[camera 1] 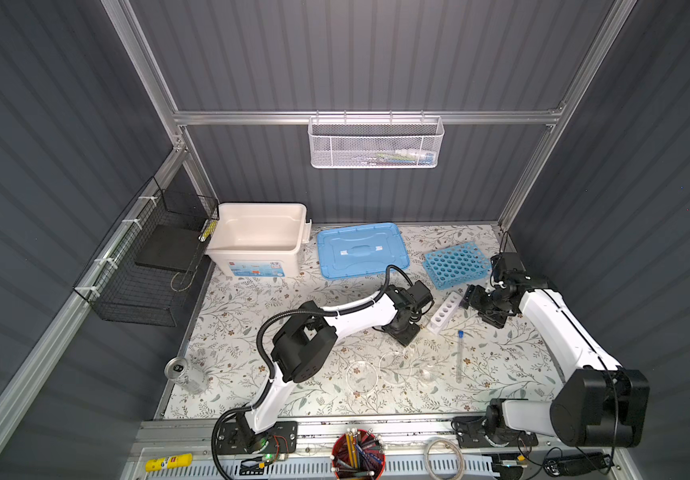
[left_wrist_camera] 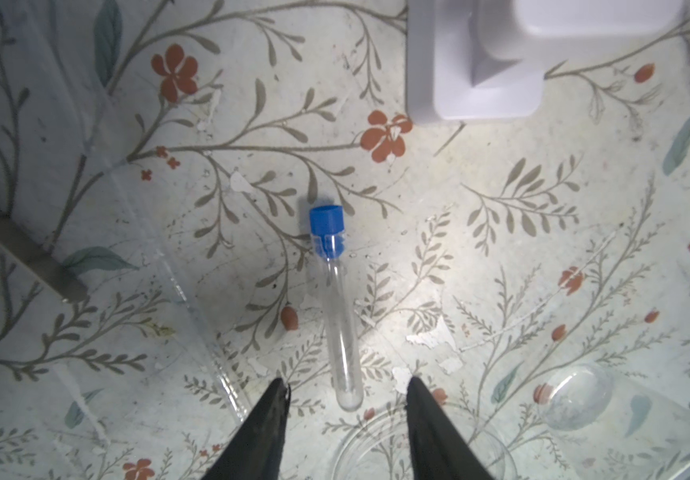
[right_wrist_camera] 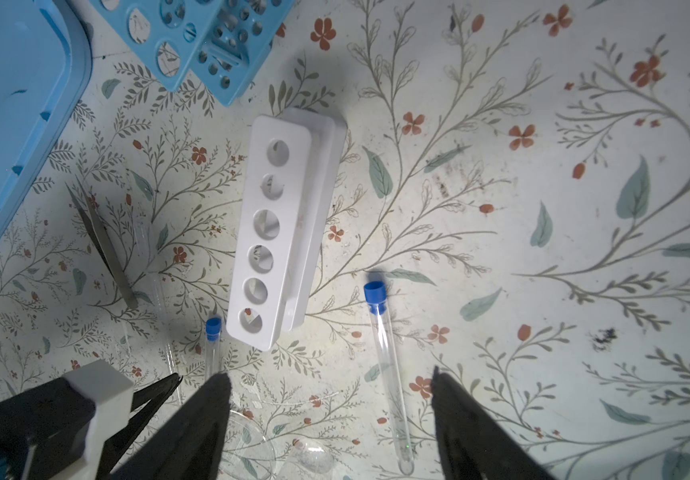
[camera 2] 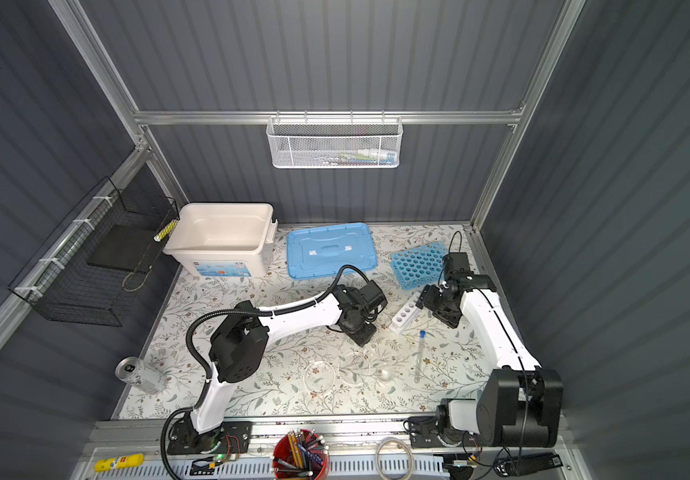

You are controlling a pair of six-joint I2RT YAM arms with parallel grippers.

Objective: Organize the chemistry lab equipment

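A blue-capped test tube [left_wrist_camera: 337,307] lies flat on the floral table. My left gripper [left_wrist_camera: 345,384] hangs open just above its round end, fingers on either side and not touching it. This same tube [right_wrist_camera: 213,345] shows beside the white six-hole rack [right_wrist_camera: 285,232]. A second blue-capped tube [right_wrist_camera: 389,374] lies between the wide-open fingers of my right gripper [right_wrist_camera: 330,382], which holds nothing. Dark tweezers [right_wrist_camera: 102,245] lie near the blue lid [right_wrist_camera: 15,124]. Two round glass dishes [camera 1: 362,376] [camera 1: 395,361] and a small glass vessel [camera 1: 426,374] rest at the front.
A blue multi-hole rack [camera 1: 455,264] stands at the back right and an open white bin [camera 1: 258,237] at the back left. A can [camera 1: 185,374] stands at the front left. The red pencil cup [camera 1: 357,455] and yellow tube [camera 1: 168,461] sit on the front rail.
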